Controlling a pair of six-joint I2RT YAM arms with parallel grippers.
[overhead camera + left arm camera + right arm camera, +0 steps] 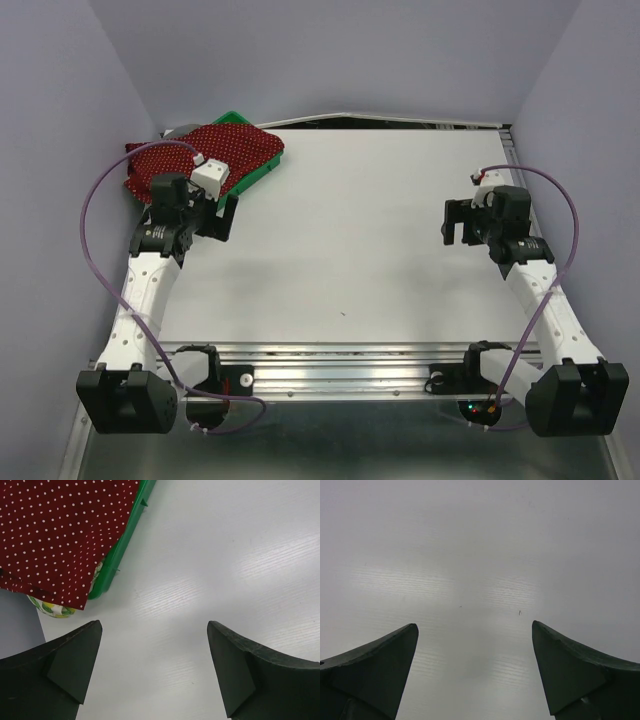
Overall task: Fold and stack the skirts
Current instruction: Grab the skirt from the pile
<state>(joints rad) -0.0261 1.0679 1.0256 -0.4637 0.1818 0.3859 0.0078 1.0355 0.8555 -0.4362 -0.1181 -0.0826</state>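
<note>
Skirts atop green tray (left gripper beside)

Open stretch of white counter through middle and right, free passage beneath right hand, far-left corner blocked by green tray heaped with dark red dotted skirt, left hand just beside tray edge, lavender walls close along both sides.

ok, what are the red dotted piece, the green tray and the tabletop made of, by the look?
Red dotted skirt: soft woven cloth, matte; it drapes and creases over the tray's edge.
Green tray: probably moulded plastic, slightly glossy, with a stiff rim and small ribs.
Table: white, likely laminate or coated board, semi-gloss; faint linear grain and soft light reflections.
</note>
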